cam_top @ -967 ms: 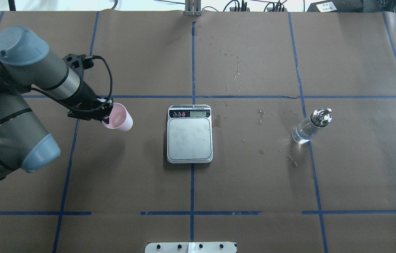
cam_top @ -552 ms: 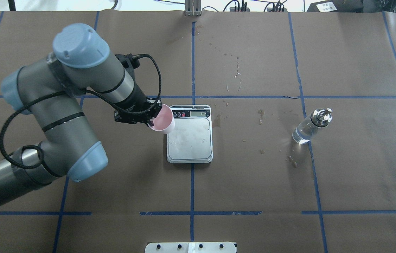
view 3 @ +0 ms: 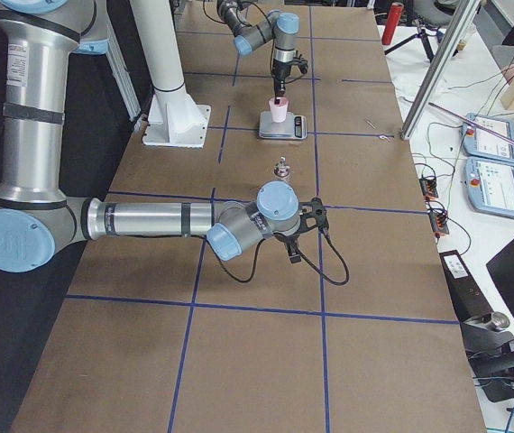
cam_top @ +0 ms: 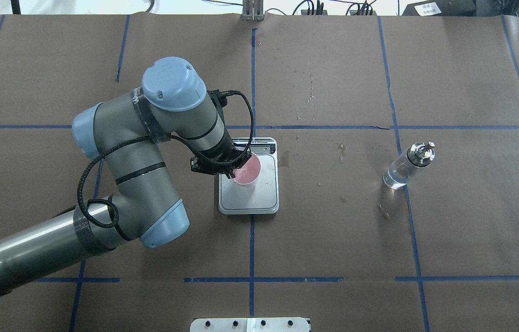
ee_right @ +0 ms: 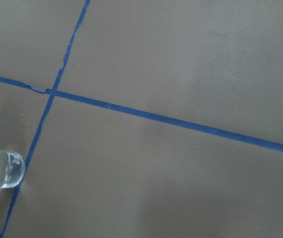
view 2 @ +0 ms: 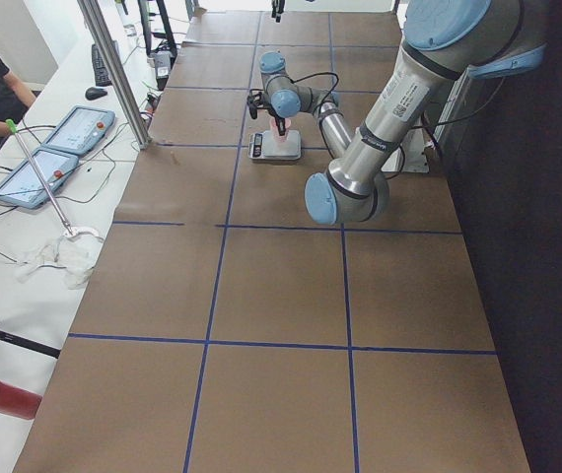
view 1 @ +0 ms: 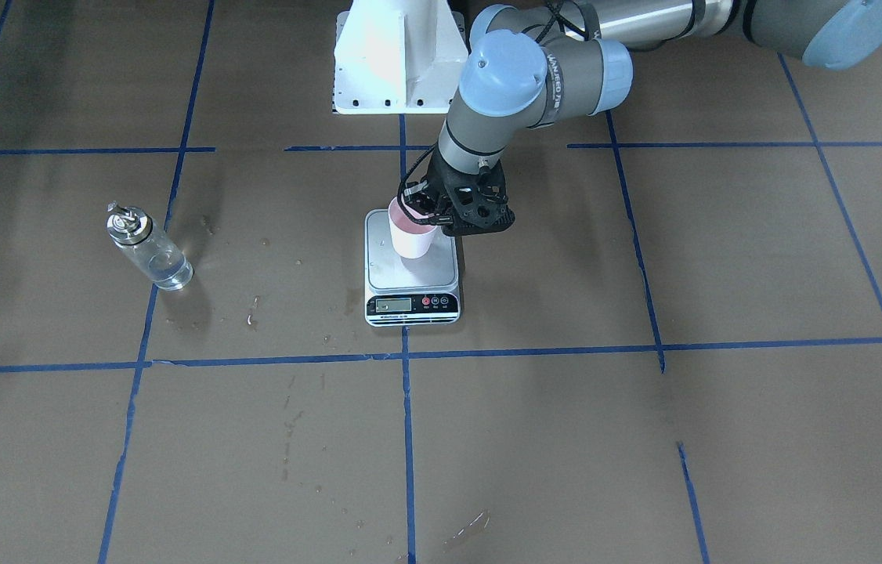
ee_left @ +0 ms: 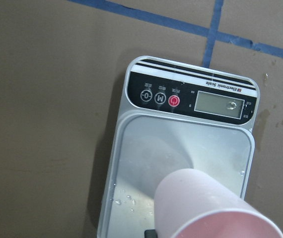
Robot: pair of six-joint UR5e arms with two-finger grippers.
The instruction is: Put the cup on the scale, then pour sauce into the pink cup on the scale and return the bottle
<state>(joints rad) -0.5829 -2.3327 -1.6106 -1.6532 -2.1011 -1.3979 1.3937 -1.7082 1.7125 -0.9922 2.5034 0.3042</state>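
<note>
My left gripper (cam_top: 234, 171) is shut on the rim of the pale pink cup (cam_top: 246, 171) and holds it upright over the steel plate of the scale (cam_top: 259, 199). I cannot tell whether the cup's base touches the plate. The front view shows the cup (view 1: 412, 235) over the scale (view 1: 441, 276). The left wrist view shows the cup (ee_left: 211, 208) close above the scale (ee_left: 181, 99). The clear glass bottle (cam_top: 407, 167) with a silver spout stands upright far right of the scale, with clear sauce inside. My right gripper (view 3: 290, 238) shows in the right side view; it is open.
The table is covered in brown paper with blue tape lines. Wet spots and stains (cam_top: 342, 150) lie between the scale and the bottle. The white robot base (view 1: 398, 63) stands in front of the scale. The bottle's base shows in the right wrist view (ee_right: 0, 168).
My left arm has carried the cup rightward from the left of the table to over the scale's plate. The bottle and scale have not moved.
</note>
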